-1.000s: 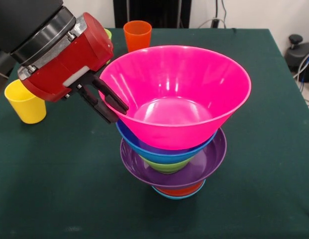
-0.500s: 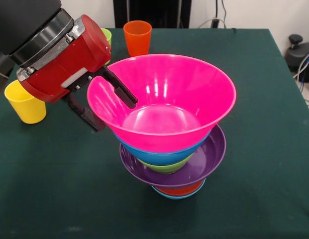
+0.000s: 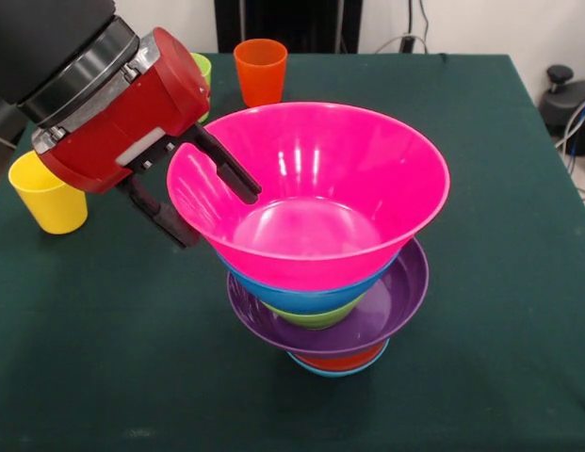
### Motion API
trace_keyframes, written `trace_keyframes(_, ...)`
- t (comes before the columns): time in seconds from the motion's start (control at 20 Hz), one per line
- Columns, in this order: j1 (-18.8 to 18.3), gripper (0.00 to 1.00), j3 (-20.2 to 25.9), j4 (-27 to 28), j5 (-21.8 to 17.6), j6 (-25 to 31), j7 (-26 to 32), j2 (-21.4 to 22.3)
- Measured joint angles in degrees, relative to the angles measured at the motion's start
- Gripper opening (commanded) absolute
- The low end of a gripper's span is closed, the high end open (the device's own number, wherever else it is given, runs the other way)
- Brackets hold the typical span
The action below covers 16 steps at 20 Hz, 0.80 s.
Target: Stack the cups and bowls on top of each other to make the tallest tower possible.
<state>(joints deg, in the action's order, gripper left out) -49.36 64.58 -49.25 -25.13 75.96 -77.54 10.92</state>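
Observation:
The tower stands mid-table. The large pink bowl (image 3: 316, 202) sits on top, nested in the deep blue bowl (image 3: 301, 294). Below come the green bowl (image 3: 316, 315), the wide purple bowl (image 3: 391, 303), then the orange bowl (image 3: 341, 361) and the light-blue bowl (image 3: 316, 370) at the bottom. My gripper (image 3: 218, 217) is open and straddles the pink bowl's left rim, with one finger (image 3: 226, 169) inside and the other outside. An orange cup (image 3: 260, 71) stands at the back and a yellow cup (image 3: 49, 193) at the left. A lime green cup (image 3: 204, 66) peeks out behind the gripper.
The dark green table cloth (image 3: 499, 358) ends near the right side, where dark equipment (image 3: 567, 99) stands off the table. My red and black arm (image 3: 94, 85) fills the upper left corner.
The fingers, pinched together on the pink bowl's rim a second ago, have spread apart. The pink bowl has dropped and shifted left, settling into the blue bowl.

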Motion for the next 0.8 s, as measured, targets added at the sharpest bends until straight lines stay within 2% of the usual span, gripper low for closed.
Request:
trace_keyframes(0.45, 0.0, 1.0, -0.2, -0.1, 1.0, 0.0, 0.0, 0.5)
trace_keyframes(0.8, 1.0, 1.0, -0.4, 0.1, 2.1, 0.6, 0.0, 3.4)
